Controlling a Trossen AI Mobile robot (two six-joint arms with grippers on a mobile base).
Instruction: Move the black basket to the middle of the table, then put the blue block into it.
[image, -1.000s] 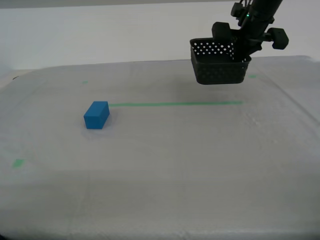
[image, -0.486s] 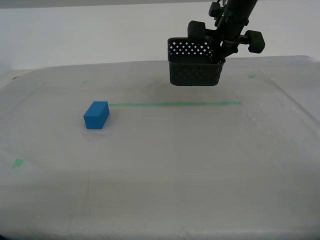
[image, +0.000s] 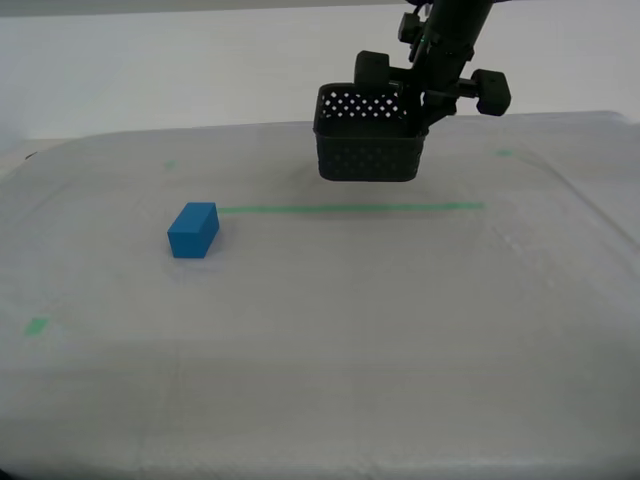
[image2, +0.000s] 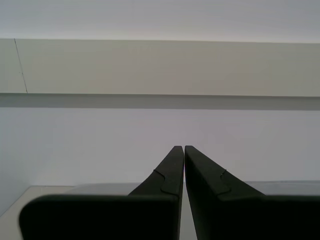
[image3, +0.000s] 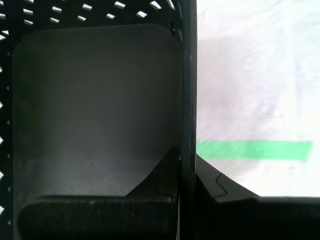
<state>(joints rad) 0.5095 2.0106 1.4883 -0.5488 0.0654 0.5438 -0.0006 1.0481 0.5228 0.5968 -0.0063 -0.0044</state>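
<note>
The black basket (image: 368, 150) hangs in the air above the far part of the table (image: 400, 330), just beyond the green tape line (image: 350, 209). My first gripper (image: 420, 112) is shut on the basket's wall at the exterior view's right. In the first wrist view one finger is inside the basket (image3: 95, 100) and one outside, with my first gripper (image3: 187, 170) pinching the wall. The blue block (image: 193, 230) lies on the table toward the exterior view's left, at the tape line's end. My second gripper (image2: 181, 150) is shut on nothing and faces a pale wall.
Small green tape marks sit at the far side (image: 503, 153) and near the exterior view's left edge (image: 36, 325). The green tape line (image3: 255, 149) shows beneath the basket's outer wall. A white wall stands behind the table.
My first gripper has carried the basket toward the exterior view's left and slightly lower. The blue block has not moved.
</note>
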